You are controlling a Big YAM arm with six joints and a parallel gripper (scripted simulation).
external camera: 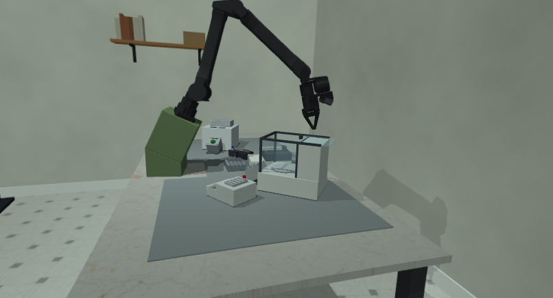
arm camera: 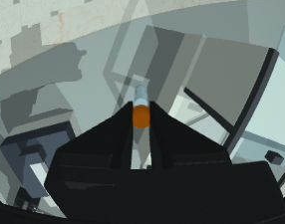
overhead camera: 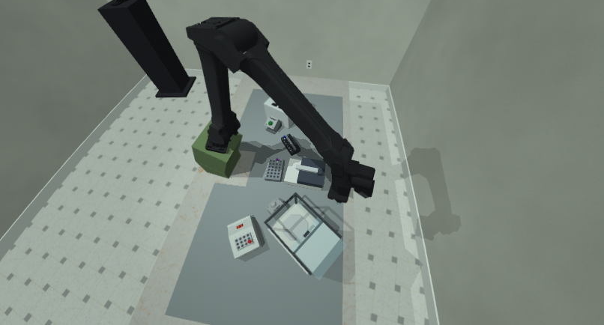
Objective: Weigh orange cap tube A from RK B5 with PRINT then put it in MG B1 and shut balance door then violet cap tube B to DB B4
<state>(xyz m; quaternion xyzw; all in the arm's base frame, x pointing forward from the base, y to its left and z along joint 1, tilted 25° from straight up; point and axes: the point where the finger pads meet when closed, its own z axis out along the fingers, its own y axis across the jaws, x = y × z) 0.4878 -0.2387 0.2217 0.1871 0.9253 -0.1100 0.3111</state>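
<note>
My gripper is shut on tube A, just below its orange cap. The tube hangs upright in the air, beside and above the balance, not over its pan. The balance's door pane is slid back, so the front of the top is open. No tube shows on the pan. Tube B, violet-capped, stands in the rack. The magnet block holds a blue-capped tube. The dry block stands left of the balance. The green lamp cannot be made out.
The spectrophotometer stands between magnet block and balance. The mixer is at the far left. The balance's glass walls rise close to the gripper. A room wall stands behind the bench.
</note>
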